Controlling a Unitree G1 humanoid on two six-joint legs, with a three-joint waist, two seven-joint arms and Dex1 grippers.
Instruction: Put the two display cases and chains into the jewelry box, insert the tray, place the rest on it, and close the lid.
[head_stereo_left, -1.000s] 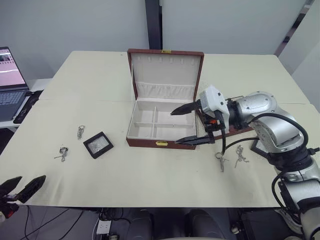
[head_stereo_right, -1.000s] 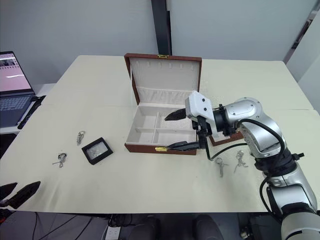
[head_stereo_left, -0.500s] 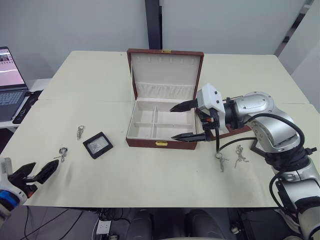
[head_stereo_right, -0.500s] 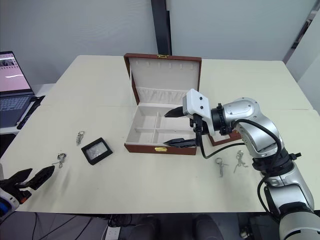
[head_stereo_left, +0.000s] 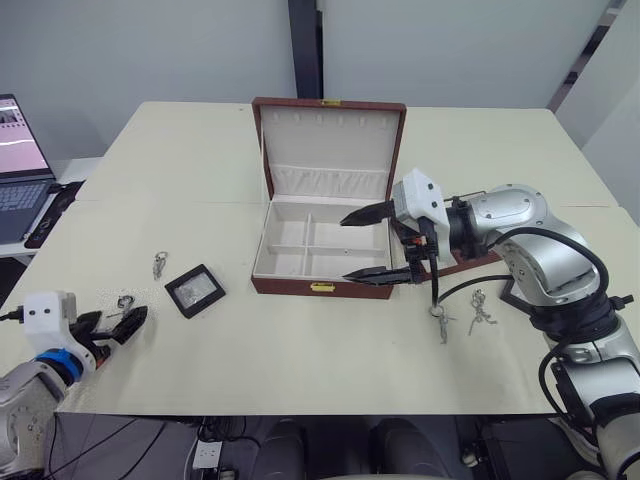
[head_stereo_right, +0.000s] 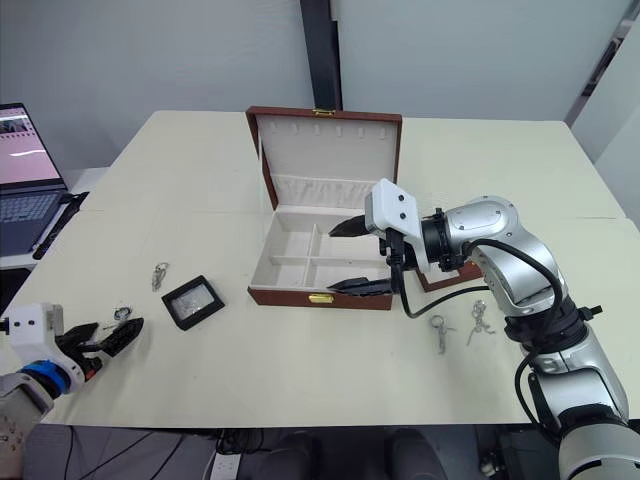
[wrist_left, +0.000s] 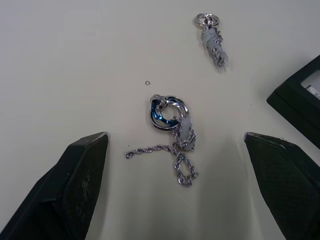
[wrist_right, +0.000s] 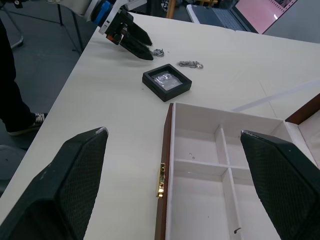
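Your left gripper is spread wide around a chain with a blue ring on the tabletop, ready to pinch it. Your right gripper, also spread, hovers over the open jewelry box. One display case lies near the chain.

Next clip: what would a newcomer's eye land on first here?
The open maroon jewelry box at mid-table, its lid upright and cream compartments empty, with the right claw spread wide at its right side. Then, near the table's left front edge, the open left claw reaching toward a silver chain with a blue ring, a black display case just beyond it.
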